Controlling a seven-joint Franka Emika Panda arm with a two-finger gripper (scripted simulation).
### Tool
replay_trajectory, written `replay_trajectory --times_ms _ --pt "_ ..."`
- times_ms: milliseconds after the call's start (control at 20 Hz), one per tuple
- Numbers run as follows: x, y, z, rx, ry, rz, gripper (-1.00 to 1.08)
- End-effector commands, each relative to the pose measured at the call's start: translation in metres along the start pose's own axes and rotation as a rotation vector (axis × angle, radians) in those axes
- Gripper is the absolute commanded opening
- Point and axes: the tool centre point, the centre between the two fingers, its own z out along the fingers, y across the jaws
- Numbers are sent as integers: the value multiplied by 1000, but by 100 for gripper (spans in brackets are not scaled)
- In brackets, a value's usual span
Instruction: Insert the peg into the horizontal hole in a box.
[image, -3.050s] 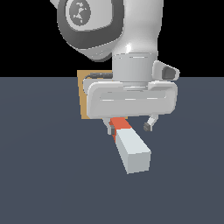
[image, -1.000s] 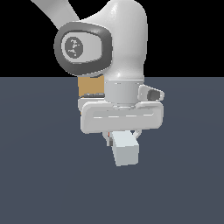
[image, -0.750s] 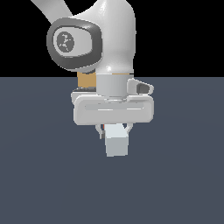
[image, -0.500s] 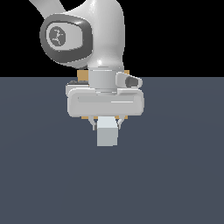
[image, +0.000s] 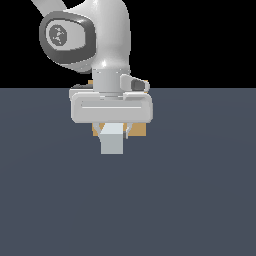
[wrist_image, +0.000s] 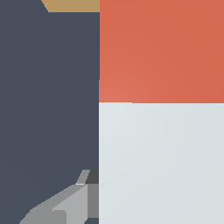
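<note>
While your gripper (image: 113, 133) is clamping the rigid peg (image: 112, 140) on its pale part, you are aiming its red end at the box (image: 136, 129) just behind.

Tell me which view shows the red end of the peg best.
The wrist view. There the peg's red end fills a large part of the picture, meeting the pale grey part along a clear line. The exterior view shows only the peg's pale end below the hand; the red end is hidden behind it.
</note>
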Motion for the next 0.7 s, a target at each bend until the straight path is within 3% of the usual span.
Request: replay_trajectory --times_ms 0,650 --pt "1 0 -3 -5 0 5 -100" --pt "3 1 -4 -4 0 4 -100"
